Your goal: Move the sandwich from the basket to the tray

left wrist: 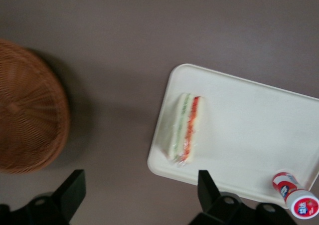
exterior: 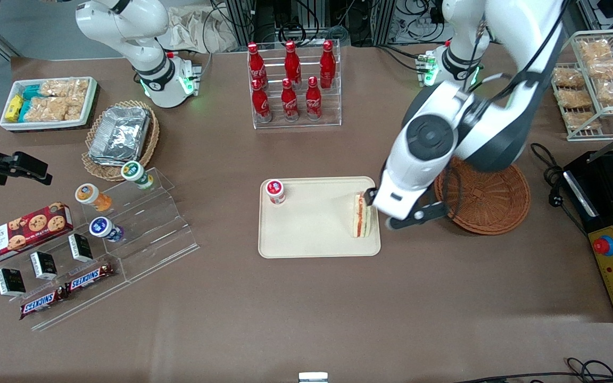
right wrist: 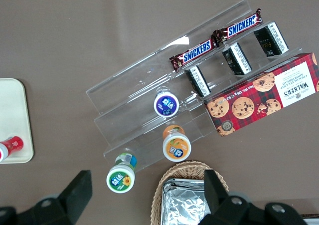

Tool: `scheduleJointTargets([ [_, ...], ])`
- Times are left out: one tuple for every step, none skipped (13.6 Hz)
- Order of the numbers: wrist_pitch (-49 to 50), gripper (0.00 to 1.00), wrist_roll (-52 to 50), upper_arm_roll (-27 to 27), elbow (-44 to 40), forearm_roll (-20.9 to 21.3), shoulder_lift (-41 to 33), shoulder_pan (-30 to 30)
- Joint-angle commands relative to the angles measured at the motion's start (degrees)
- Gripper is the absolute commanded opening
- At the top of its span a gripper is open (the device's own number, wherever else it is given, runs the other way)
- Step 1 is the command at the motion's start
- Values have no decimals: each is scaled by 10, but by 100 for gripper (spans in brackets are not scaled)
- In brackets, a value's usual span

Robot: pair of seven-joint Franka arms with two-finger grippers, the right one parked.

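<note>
A wedge of white bread, the sandwich (exterior: 362,217), lies on the cream-beige tray (exterior: 312,234) at the edge nearest the working arm, its orange-red and green filling bands showing along one cut face. By the look of it the wedge is light, soft and easily crushed; it appears to be wrapped in clear film, which would make it slippery. A safe hold would fall across the two flat bread faces near the thick end, with little squeeze, and not on the layered edge, where the filling could shift.

The tray is smooth, flat plastic with rounded corners and a low rim, resting on the brown, matte table (exterior: 306,319). On the tray's corner toward the parked arm stands a small bottle (exterior: 275,191) with a red-and-white cap.

The hand (left wrist: 141,195) hangs above the table just off the tray's edge, between sandwich and basket, fingers spread wide and holding nothing; in the wrist view the two dark fingertips (left wrist: 72,190) stand well apart with only table and tray rim between them.

Beside the tray, toward the working arm's end, the round reddish-brown wicker basket (exterior: 490,199) sits with nothing visible in its tightly woven, shallow, stiff bowl, partly covered by the arm in the front view. With the sandwich out of the basket and on the tray, the task looks essentially finished.

Farther from the front camera, a clear acrylic rack holds six red cola bottles (exterior: 291,80).
</note>
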State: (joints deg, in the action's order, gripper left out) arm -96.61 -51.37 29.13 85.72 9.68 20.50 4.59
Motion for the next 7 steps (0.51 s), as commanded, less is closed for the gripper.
scheduleJointTargets([
  [60, 100, 23, -57, 21, -47, -92, 2],
  [75, 100, 55, -91, 24, -61, -121, 7],
  [92, 100, 93, -119, 29, -73, -147, 9],
  [99, 100, 135, -148, 37, -81, -173, 9],
  [100, 100, 181, -182, 51, -90, -198, 11],
  [100, 100, 231, -214, 67, -101, -222, 16],
  [99, 100, 289, -243, 81, -105, -243, 16],
])
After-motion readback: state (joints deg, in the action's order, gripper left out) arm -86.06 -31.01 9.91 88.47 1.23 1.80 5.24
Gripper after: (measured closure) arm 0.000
